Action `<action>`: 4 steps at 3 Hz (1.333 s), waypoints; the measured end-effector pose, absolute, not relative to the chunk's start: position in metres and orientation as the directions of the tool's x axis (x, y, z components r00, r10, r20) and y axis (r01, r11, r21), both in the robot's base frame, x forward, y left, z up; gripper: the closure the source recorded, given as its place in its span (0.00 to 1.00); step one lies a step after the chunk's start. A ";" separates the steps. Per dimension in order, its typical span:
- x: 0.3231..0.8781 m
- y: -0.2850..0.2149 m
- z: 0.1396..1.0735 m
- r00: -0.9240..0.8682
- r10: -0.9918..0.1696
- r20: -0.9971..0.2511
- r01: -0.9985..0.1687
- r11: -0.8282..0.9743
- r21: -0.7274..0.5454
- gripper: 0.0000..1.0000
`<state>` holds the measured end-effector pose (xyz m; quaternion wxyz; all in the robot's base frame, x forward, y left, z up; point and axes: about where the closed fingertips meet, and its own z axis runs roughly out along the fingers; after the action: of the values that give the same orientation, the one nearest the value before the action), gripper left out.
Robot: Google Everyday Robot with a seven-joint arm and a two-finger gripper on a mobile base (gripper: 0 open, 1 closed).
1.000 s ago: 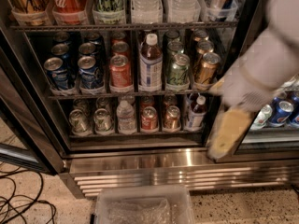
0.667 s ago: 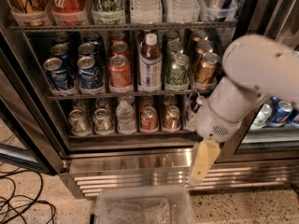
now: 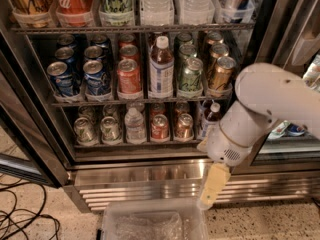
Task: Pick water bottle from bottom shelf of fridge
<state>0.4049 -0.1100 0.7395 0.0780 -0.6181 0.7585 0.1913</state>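
The water bottle (image 3: 134, 125) is small, clear and ribbed with a white cap. It stands upright in the middle-left lane of the bottom shelf (image 3: 125, 145), between silver-green cans and a red can. The fridge (image 3: 150, 176) stands open, its steel grille below the shelf. My gripper (image 3: 211, 190) hangs pointing down in front of the grille, right of and lower than the water bottle, well apart from it and holding nothing. My white arm (image 3: 270, 101) covers the right end of the bottom shelf.
A clear plastic bin (image 3: 155, 223) sits on the floor just below my gripper. A small dark-drink bottle (image 3: 212, 115) stands at the shelf's right, by my arm. A tall reddish-drink bottle (image 3: 161, 66) is on the rack above. Cables (image 3: 25, 218) lie at the lower left.
My arm has swung left and down. The gripper has dropped from beside the bottom shelf's right end to in front of the grille, over the bin. The bottles and cans have not moved.
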 end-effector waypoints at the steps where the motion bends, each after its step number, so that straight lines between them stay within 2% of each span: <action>1: 0.391 -0.097 0.688 -0.273 -0.866 -0.420 -0.952 0.182 0.245 0.00; 4: 0.392 -0.084 0.563 -0.403 -0.710 -0.577 -0.912 0.260 0.318 0.00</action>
<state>0.3916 -0.0842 0.5631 0.1612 -0.5219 0.7771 0.3126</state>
